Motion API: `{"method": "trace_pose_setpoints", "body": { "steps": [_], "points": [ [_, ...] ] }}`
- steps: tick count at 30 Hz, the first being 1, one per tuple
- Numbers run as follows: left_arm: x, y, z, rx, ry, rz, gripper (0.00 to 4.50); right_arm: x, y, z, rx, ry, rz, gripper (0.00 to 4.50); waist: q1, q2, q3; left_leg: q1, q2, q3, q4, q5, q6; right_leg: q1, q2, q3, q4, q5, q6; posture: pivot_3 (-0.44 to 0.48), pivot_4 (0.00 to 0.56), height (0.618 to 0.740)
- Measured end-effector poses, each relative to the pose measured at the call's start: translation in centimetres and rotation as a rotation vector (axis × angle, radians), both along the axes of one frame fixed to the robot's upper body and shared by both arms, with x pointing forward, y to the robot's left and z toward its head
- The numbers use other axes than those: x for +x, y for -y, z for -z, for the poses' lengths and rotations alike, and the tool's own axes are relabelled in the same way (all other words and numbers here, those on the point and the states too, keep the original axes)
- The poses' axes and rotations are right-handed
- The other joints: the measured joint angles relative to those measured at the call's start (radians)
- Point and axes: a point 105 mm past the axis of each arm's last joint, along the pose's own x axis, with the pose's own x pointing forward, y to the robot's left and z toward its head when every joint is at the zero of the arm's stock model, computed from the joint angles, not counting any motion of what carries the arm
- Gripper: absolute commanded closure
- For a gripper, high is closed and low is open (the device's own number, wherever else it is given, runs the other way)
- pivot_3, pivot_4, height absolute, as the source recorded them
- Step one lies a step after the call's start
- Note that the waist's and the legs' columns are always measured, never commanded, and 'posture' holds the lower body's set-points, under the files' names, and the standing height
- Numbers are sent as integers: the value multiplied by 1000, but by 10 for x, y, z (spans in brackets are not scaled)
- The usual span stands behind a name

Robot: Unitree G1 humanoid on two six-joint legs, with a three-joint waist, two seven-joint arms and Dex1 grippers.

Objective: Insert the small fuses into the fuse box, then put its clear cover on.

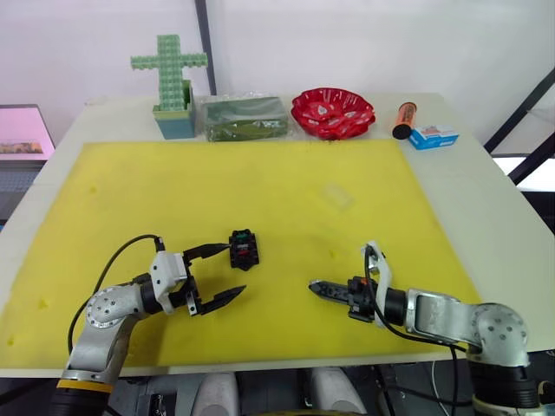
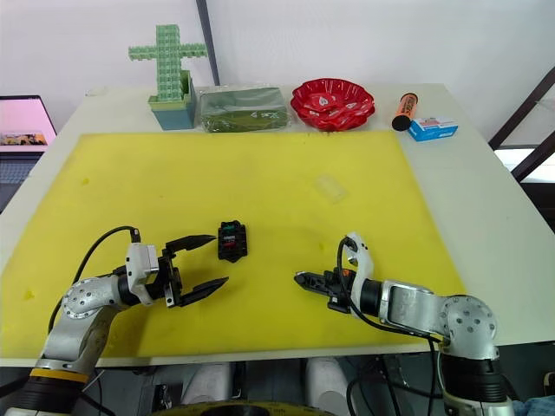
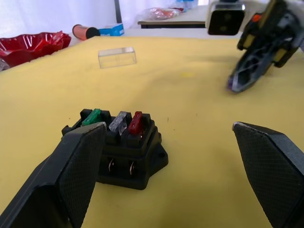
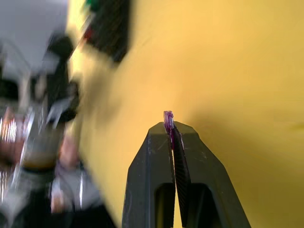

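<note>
Right gripper (image 1: 314, 286) has its two fingers pinched tight together on the purplish fuse (image 4: 168, 117), just the tip of it poking out past the fingertips. That arm lies low and nearly flat over the yellow mat (image 1: 260, 191), reaching in from about 4 o'clock with the fingers pointing toward 9 o'clock.

Left gripper (image 1: 232, 270) is spread wide, holding nothing. One finger (image 3: 71, 175) sits right up against the near corner of the fuse box (image 1: 244, 249); can't tell if it's actually touching. The other finger hangs well off to the side over bare mat. This arm comes in from 8 o'clock, forearm low, fingers pointing toward 3 o'clock.

The fuse box sits on the mat a bit toward 7 o'clock from centre, between the two grippers and closer to the left one. Green (image 3: 92, 117), grey (image 3: 119, 121) and red (image 3: 136, 122) fuses stand in a row in its top.

The clear cover (image 1: 338, 197) lies on the mat by itself, off at about 2 o'clock from the box, well apart from it.
</note>
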Motion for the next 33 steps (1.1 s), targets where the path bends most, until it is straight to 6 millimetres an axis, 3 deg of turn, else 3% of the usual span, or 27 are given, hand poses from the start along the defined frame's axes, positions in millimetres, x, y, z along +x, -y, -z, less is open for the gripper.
{"method": "trace_pose_setpoints", "body": {
  "steps": [5,10,15,23,29,33],
  "points": [
    [0,0,0,6,-1,5,0,4,4,0,8,-94,167,4432,2,0,0,0,0,0,0,0,0,1,0,0,0,0,0,0,150,740],
    [0,-1,0,9,-1,6,0,3,2,1,-1,-113,220,4432,4,-1,0,0,0,0,0,0,0,1,0,0,0,0,0,0,150,740],
    [0,-1,0,8,-1,2,0,-1,0,-1,13,-105,212,3157,4,0,0,0,1,-1,-1,0,0,1,0,0,0,0,0,0,150,740],
    [0,0,0,-1,-2,-4,0,-11,1,-15,7,-13,35,376,9,0,0,0,0,0,0,0,0,1,-2,1,-1,0,-1,0,150,740],
    [0,0,1,-3,-2,-5,0,-27,33,-26,-67,-48,-269,376,9,1,0,0,0,2,1,0,0,1,-4,2,-2,0,-1,0,150,740],
    [0,1,1,-6,0,-5,0,-41,40,-56,-157,-55,-541,376,7,1,0,0,1,2,-1,0,0,0,-2,2,-2,0,-1,0,150,740]
  ]
}}
